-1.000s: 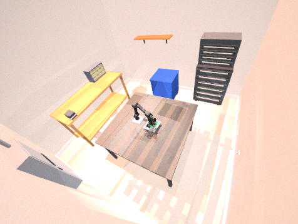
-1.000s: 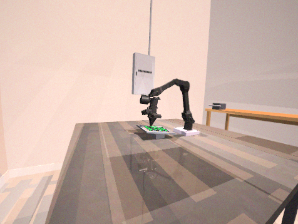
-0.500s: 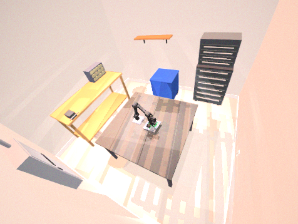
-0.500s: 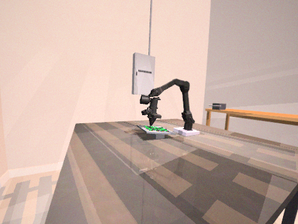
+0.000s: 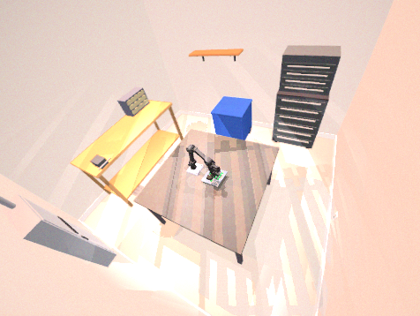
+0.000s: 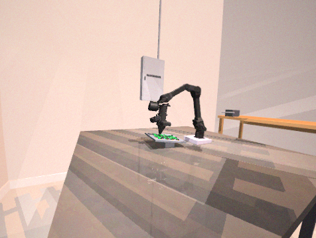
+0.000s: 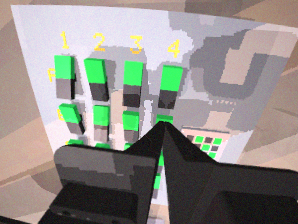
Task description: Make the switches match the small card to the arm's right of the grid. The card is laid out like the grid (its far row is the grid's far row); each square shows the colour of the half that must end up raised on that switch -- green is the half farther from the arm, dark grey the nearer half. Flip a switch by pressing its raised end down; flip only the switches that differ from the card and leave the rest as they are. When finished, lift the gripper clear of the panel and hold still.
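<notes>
Pale walls enclose a room with a yellow workbench (image 5: 116, 142), a blue bin (image 5: 232, 116), a dark drawer cabinet (image 5: 305, 95) and an orange wall shelf (image 5: 216, 52). At its middle stands a striped wooden table (image 5: 212, 207), where the arm (image 6: 195, 107) rises from a white base plate (image 6: 206, 141) near the far edge. Just beside the base lies the switch panel (image 7: 35, 65), with the small card (image 7: 207, 143) on its right side. The claw (image 7: 162, 125) is pinched fully closed, holding nothing, its tip poised over the green half of the second-row switch (image 7: 164, 120) in column four. Judging by this, the task is midway: a press on that switch seems in hand, and the nearer rows are hidden behind the claw, so what remains cannot be told. Lifting clear is not yet done.
</notes>
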